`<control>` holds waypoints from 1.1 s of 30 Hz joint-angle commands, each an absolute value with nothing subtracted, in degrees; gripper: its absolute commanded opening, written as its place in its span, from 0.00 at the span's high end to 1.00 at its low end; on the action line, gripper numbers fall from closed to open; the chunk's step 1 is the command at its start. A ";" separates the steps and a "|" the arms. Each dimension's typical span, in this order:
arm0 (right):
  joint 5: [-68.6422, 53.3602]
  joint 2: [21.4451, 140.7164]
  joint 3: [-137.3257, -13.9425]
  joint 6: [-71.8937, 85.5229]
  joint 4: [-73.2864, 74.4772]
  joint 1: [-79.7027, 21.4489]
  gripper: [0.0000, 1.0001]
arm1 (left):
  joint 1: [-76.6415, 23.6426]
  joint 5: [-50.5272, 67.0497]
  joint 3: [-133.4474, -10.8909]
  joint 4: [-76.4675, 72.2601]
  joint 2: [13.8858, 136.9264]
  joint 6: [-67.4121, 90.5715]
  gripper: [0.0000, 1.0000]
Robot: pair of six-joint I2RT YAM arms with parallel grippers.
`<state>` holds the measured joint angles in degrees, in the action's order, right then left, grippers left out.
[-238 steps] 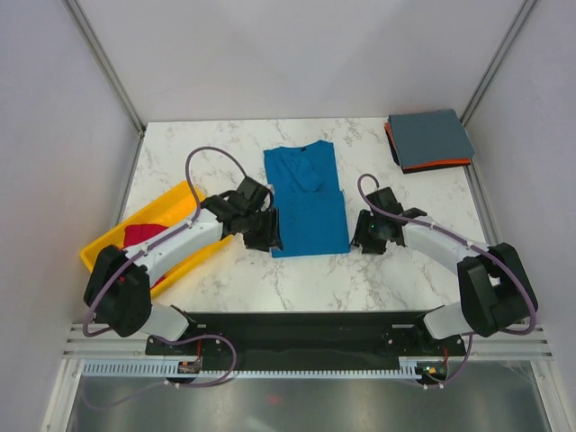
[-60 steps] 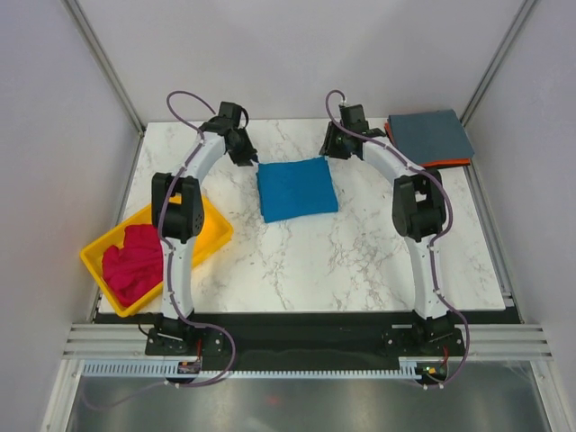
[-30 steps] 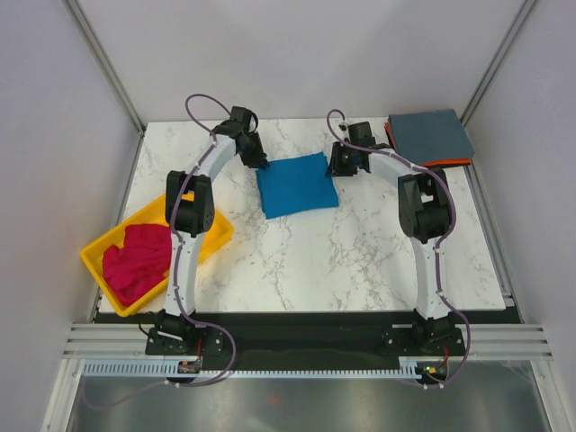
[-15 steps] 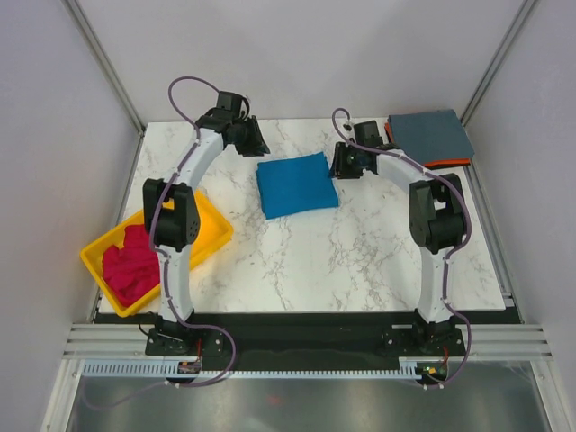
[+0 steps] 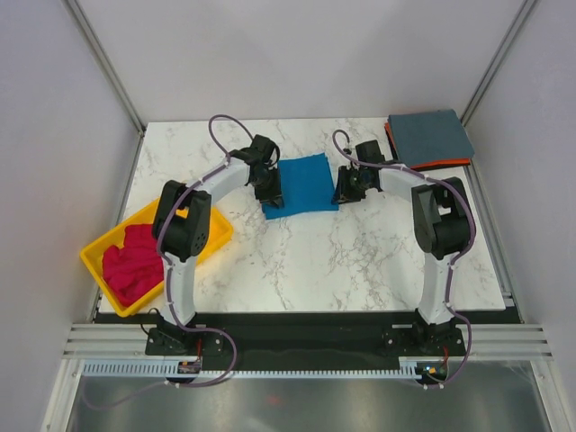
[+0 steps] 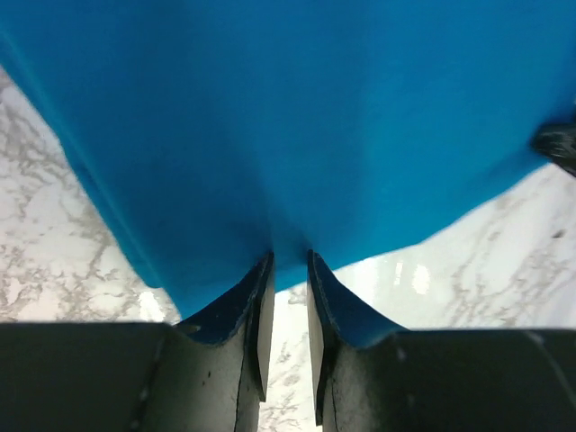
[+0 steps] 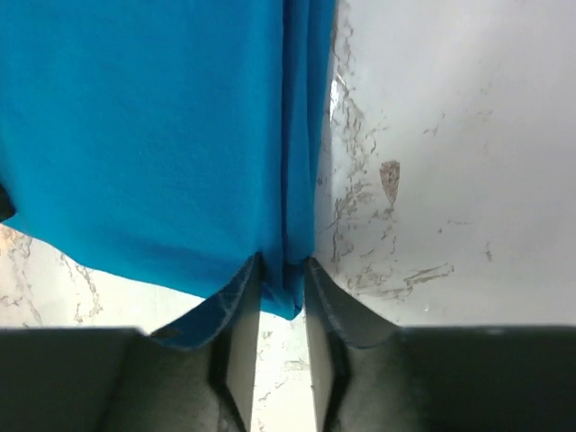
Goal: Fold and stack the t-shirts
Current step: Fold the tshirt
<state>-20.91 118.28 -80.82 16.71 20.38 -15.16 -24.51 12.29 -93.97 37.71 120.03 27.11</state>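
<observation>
The folded bright blue t-shirt lies mid-table toward the back. My left gripper is part open above its left front corner; the left wrist view shows the blue cloth below the fingers. My right gripper is closing on its right front corner; the right wrist view shows the folded cloth between the tips. A slate grey-blue t-shirt lies folded on an orange one at the back right corner. The magenta-red t-shirt lies crumpled in the tray.
A yellow plastic tray sits at the left edge of the marble table. Metal frame posts and white walls stand around the table. The arm bases sit on the black rail at the near edge.
Both grippers came in from the back of the table to the sides of the blue t-shirt, and the right one is closing on its edge. The shirt is now folded smaller.
</observation>
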 commanded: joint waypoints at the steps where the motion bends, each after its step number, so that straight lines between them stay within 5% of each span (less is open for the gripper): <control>1: -20.92 115.06 -78.67 15.38 19.43 -15.29 0.69 | -23.64 7.12 -92.03 36.39 119.71 27.51 0.72; 7: -21.27 111.54 -74.89 16.26 18.54 -15.38 1.00 | -23.91 3.96 -87.64 36.56 116.56 28.73 0.72; 17: -18.72 103.01 -63.99 17.49 18.63 -15.47 0.94 | -26.89 2.19 -78.58 36.56 107.24 31.99 0.72; 21: -17.58 99.67 -63.72 18.36 20.91 -15.38 0.69 | -26.98 4.13 -79.44 36.74 101.61 31.82 0.70; 33: -21.08 112.21 -86.21 15.30 24.71 -15.12 0.76 | -23.82 7.65 -104.20 37.00 117.85 26.90 0.72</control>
<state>-18.35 107.22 -80.55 17.26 25.23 -15.29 -25.39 6.31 -98.43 36.99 112.84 29.47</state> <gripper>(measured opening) 0.246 0.287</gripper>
